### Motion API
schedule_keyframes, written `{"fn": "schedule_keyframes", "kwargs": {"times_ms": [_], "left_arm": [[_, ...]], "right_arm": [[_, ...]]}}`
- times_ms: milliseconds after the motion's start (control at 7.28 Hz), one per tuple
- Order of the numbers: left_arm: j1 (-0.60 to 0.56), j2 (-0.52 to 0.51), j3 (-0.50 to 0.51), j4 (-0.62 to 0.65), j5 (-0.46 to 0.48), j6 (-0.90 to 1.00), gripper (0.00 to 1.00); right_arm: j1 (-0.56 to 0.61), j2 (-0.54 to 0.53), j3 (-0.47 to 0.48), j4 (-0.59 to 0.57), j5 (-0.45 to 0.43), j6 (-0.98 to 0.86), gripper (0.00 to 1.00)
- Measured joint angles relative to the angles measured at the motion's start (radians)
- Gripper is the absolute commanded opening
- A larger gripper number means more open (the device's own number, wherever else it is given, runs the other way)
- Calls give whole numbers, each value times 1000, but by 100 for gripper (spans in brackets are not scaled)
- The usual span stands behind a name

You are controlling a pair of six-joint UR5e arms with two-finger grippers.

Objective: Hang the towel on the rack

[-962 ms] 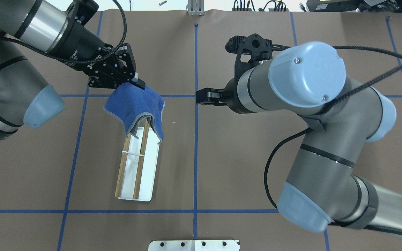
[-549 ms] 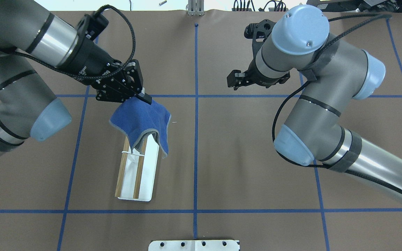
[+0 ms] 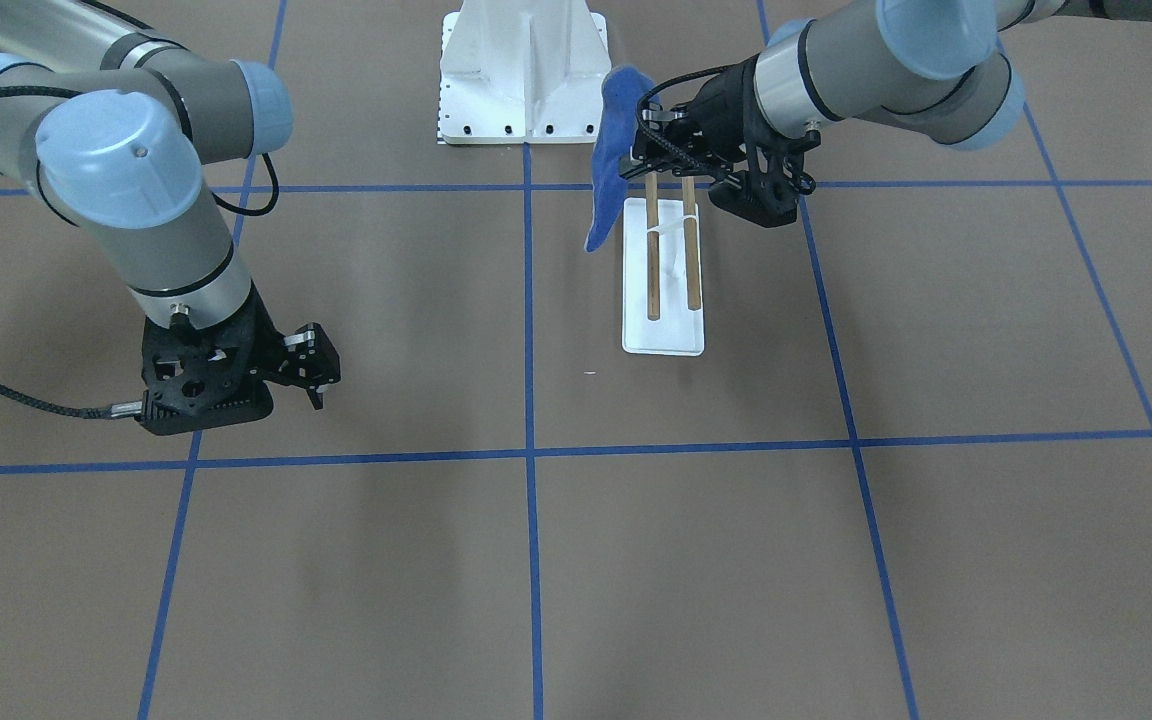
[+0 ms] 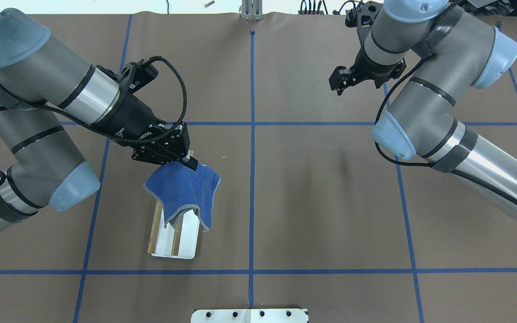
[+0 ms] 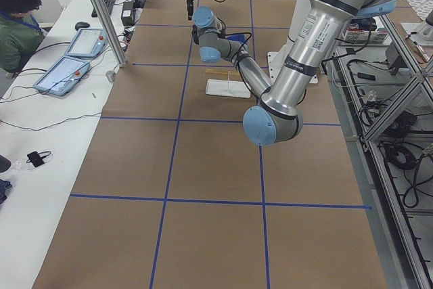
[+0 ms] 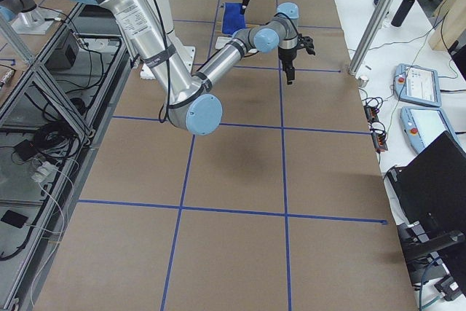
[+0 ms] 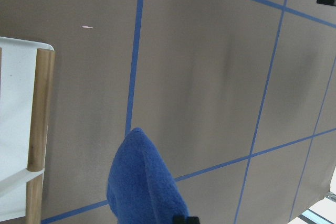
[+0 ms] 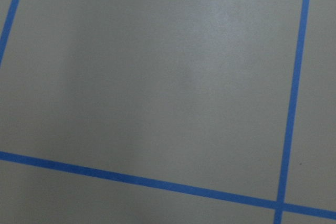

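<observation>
Overhead exterior view, entries listed from the near edge of the table [image 4: 312,202] outward. The surface is matte brown paper with a grid of blue tape.

1. Pedestal plate [image 4: 249,315]. White metal with a row of bolt holes, at the middle of the near edge. The frame cuts it off.

2. Rack [image 4: 186,244]. It has a flat white rectangular base plate with two round brown wooden rods [image 4: 154,233] side by side above it. The long axis runs from near edge to far edge, leaning slightly right as it goes far. It stands left of the centre tape line [image 4: 251,202], in the near half. Only its near part shows, and the rest is covered by the towel.

3. Towel [image 4: 182,190]. Royal-blue soft, nubby cloth with a pale stitched hem and rounded corners. It hangs in a loose fold from one pinched upper edge, over the rack, with the longest tail drooping on the rack's right side. Whether it touches the rods cannot be told. In the left wrist view a rounded fold hangs beside one rod.

4. Left gripper [image 4: 190,161]. Black, with the jaws pinched narrow on the towel's top edge. The fingertips are largely buried in cloth.

5. Right gripper [image 4: 339,83]. Black and pointing down, near the far edge and right of centre, well apart from the rack. The jaws are wide open with nothing between them. Its wrist view shows only paper and tape.
</observation>
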Motion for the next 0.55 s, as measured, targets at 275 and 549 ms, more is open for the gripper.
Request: {"fn": "schedule_keyframes", "kwargs": {"times_ms": [275, 549], "left_arm": [[-6, 9, 36, 3, 4, 114, 0], [-23, 13, 83, 4, 10, 209, 0]], "right_arm": [[51, 0, -53, 1, 26, -106, 100], [73, -1, -84, 2, 30, -157, 100]]}}
